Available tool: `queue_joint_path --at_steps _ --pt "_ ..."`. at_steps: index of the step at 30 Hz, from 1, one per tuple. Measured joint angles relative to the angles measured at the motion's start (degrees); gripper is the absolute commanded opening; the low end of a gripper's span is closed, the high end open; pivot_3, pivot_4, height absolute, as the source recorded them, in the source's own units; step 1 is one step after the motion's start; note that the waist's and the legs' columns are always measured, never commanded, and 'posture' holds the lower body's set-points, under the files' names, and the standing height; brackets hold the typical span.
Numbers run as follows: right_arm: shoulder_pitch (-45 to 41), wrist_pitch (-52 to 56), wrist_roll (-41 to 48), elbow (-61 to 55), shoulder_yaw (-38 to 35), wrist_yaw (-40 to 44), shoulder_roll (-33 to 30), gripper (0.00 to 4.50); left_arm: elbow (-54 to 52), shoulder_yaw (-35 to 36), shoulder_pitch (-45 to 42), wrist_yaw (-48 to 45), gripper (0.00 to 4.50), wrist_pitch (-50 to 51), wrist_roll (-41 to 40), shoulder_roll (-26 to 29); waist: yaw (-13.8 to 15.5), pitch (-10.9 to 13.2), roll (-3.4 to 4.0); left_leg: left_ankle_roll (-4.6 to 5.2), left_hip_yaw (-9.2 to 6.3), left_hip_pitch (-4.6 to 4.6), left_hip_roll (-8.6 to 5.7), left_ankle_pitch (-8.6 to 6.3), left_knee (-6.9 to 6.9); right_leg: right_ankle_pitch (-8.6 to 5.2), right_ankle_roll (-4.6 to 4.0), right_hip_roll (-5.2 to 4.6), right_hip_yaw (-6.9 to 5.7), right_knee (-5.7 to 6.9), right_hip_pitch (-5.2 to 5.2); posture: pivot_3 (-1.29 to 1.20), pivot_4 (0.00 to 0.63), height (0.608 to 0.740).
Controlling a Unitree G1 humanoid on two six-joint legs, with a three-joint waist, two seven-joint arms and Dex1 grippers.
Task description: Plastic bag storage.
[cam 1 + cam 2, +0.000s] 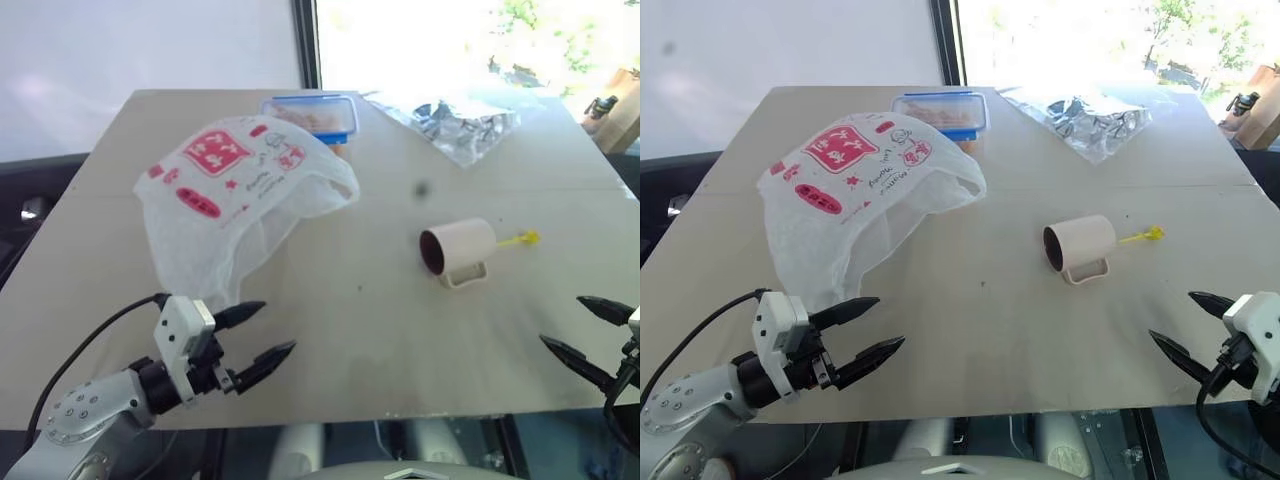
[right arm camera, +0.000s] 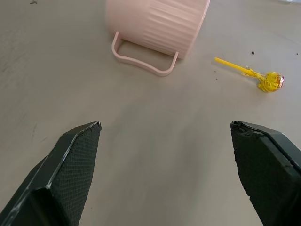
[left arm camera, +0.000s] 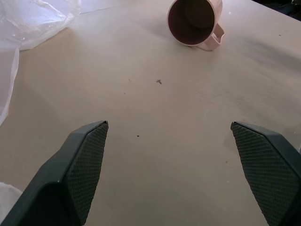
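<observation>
The plastic bag [image 1: 235, 195], thin white and crinkly with red labels, lies spread on the left half of the table [image 1: 330, 330]. A beige cup [image 1: 458, 248] lies on its side right of centre, mouth towards the left, handle resting on the table. My left gripper [image 1: 262, 336] hovers open over the near left of the table, just in front of the bag's near edge, with nothing between its fingers. At the near right edge my right gripper [image 1: 590, 330] is open too and empty, pointing towards the cup [image 2: 157, 23].
A yellow lollipop [image 1: 520, 239] lies just right of the cup. At the back stand a clear box with a blue lid [image 1: 312, 114] and a crumpled clear-silvery wrapper [image 1: 455, 122]. The table's front edge runs close under both grippers.
</observation>
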Motion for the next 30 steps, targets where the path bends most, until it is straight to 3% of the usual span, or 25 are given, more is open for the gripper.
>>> queue_joint_path --at_steps 5,11,15,23,26,28,29,30 --pt "-3.6 1.7 2.5 -2.9 0.6 -2.2 -1.0 4.45 -0.3 -0.4 -5.2 3.4 4.37 -0.1 -1.5 -2.4 0.0 0.0 0.03 0.02 0.01 0.02 -0.01 0.01 0.02 0.01 0.02 0.00 0.03 -0.01 0.00 0.00 0.150 0.740" --pt "-10.2 2.7 15.8 -12.4 1.6 -4.3 -0.9 4.45 -0.7 -0.5 -17.9 17.1 4.37 4.9 -2.4 -3.4 0.2 0.0 -0.04 0.03 -0.10 0.02 -0.02 0.01 0.12 0.04 0.08 0.09 -0.04 0.02 0.08 0.00 0.150 0.740" --pt "-9.3 2.6 17.7 -15.0 4.2 -2.9 -3.5 4.45 0.9 -4.2 -24.8 27.9 4.37 10.1 11.1 2.2 0.3 0.1 -0.14 0.01 -0.13 -0.02 -0.18 0.00 0.09 0.04 0.09 0.11 -0.08 0.01 0.06 0.00 0.150 0.740" --pt "-2.8 -3.5 15.4 -13.0 3.7 2.8 -1.8 4.45 5.8 -11.9 -34.5 33.1 4.37 19.3 20.2 4.8 0.2 0.1 -0.18 0.01 -0.11 0.01 -0.15 0.00 0.03 0.04 0.10 0.08 -0.08 0.04 0.04 0.00 0.150 0.740" --pt "0.4 -8.1 13.6 -9.8 3.1 6.0 0.7 4.45 12.0 -21.9 -40.3 35.5 4.37 21.2 29.2 7.0 0.3 0.1 -0.19 0.00 -0.12 0.02 -0.19 0.00 0.03 0.04 0.10 0.10 -0.09 0.04 0.04 0.00 0.150 0.740" --pt "1.2 -9.6 12.9 -8.9 3.1 6.9 1.2 4.45 15.4 -24.1 -42.3 36.4 4.37 21.6 31.3 6.0 0.3 0.1 -0.20 0.00 -0.12 0.00 -0.16 0.00 0.03 0.04 0.10 0.09 -0.09 0.03 0.04 0.00 0.150 0.740" --pt "1.9 -10.8 12.2 -8.4 3.1 7.5 1.7 4.50 18.0 -25.2 -44.3 37.0 3.84 21.7 32.4 4.3 0.3 0.1 -0.20 0.00 -0.12 0.00 -0.15 0.00 0.03 0.04 0.10 0.07 -0.09 0.03 0.04 0.00 0.150 0.740" --pt "2.1 -11.9 11.6 -7.8 3.3 7.8 2.3 4.50 20.1 -26.1 -46.1 37.3 3.65 21.4 33.3 2.7 0.4 0.1 -0.24 0.00 -0.14 -0.02 -0.17 0.00 0.04 0.04 0.10 0.08 -0.11 0.04 0.03 0.00 0.150 0.740"
